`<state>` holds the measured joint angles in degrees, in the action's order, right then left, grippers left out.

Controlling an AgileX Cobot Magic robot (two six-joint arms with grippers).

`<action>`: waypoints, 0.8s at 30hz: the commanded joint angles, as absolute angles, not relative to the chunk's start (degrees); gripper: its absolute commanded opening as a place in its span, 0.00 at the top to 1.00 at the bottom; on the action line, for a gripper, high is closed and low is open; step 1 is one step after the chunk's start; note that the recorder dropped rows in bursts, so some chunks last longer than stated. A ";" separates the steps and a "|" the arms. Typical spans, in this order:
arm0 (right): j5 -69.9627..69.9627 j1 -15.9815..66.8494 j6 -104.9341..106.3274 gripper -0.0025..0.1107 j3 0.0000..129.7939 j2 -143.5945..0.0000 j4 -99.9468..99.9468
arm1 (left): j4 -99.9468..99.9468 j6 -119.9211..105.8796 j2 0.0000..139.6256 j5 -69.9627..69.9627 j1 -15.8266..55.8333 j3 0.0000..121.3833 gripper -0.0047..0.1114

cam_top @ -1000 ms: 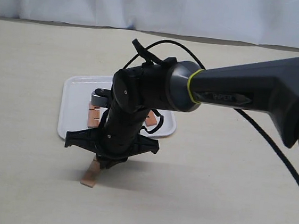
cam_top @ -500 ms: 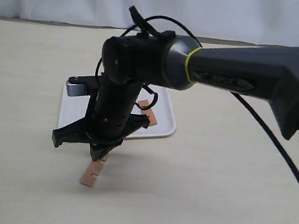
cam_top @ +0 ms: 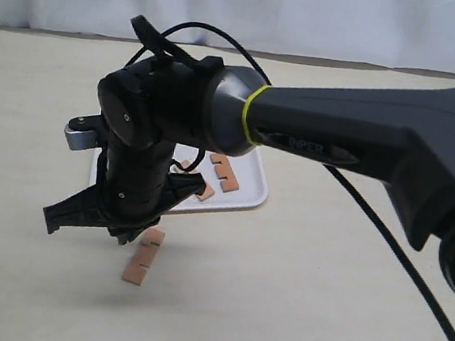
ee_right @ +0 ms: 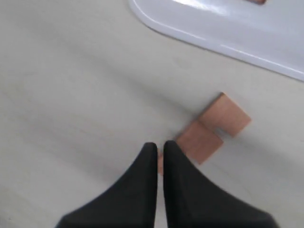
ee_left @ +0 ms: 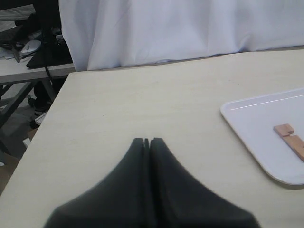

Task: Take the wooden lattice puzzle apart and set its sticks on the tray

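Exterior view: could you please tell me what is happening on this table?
The right hand is shut and empty near a short reddish-brown notched wooden stick, tilted just outside the flat white plastic tray. Other such sticks already lie on the tray. The left hand is shut and empty.

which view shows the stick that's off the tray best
Right wrist view: the stick is close, one notch clear, its end behind the right gripper. The exterior view shows it small, top in view beside the gripper. The left wrist view misses it.
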<state>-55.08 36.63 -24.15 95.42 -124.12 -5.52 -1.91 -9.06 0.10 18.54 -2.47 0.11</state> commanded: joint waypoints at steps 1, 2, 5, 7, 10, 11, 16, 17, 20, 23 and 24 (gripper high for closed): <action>-53.17 36.03 -26.10 0.92 95.52 -125.93 -6.44 | -2.07 -9.13 0.00 17.65 -1.86 0.00 0.96; -54.30 36.03 -27.24 0.90 95.52 -126.31 -5.21 | -2.07 -9.13 0.00 17.65 -1.86 0.00 0.96; -58.58 36.03 -29.91 0.78 95.52 -127.19 -0.39 | -2.07 -9.13 0.00 17.65 -1.86 0.00 0.96; -61.03 36.03 -30.85 0.69 95.63 -127.21 2.13 | -2.07 -9.13 0.00 17.65 -1.86 0.00 0.96; -61.77 36.03 -32.26 0.58 95.63 -127.21 4.60 | -2.07 -9.13 0.00 17.65 -1.86 0.00 0.96; -61.77 36.03 -33.19 0.56 95.63 -127.21 4.81 | -2.07 -9.13 0.00 17.65 -1.86 0.00 0.96; -59.03 36.15 -38.61 0.53 95.63 -127.21 3.01 | -2.07 -9.13 0.00 17.65 -1.86 0.00 0.96; -57.97 36.15 -38.81 0.53 95.63 -127.21 1.77 | -2.07 -9.13 0.00 17.65 -1.86 0.00 0.96; -55.32 36.15 -38.81 0.53 95.63 -127.21 -0.65 | -2.07 -9.13 0.00 17.65 -1.86 0.00 0.96; -54.91 36.15 -38.81 0.53 95.63 -127.21 -0.39 | -2.07 -9.13 0.00 17.65 -1.86 0.00 0.96; -54.91 36.15 -39.76 0.53 95.63 -127.21 0.72 | -2.17 -9.13 0.00 17.65 -1.86 0.00 0.96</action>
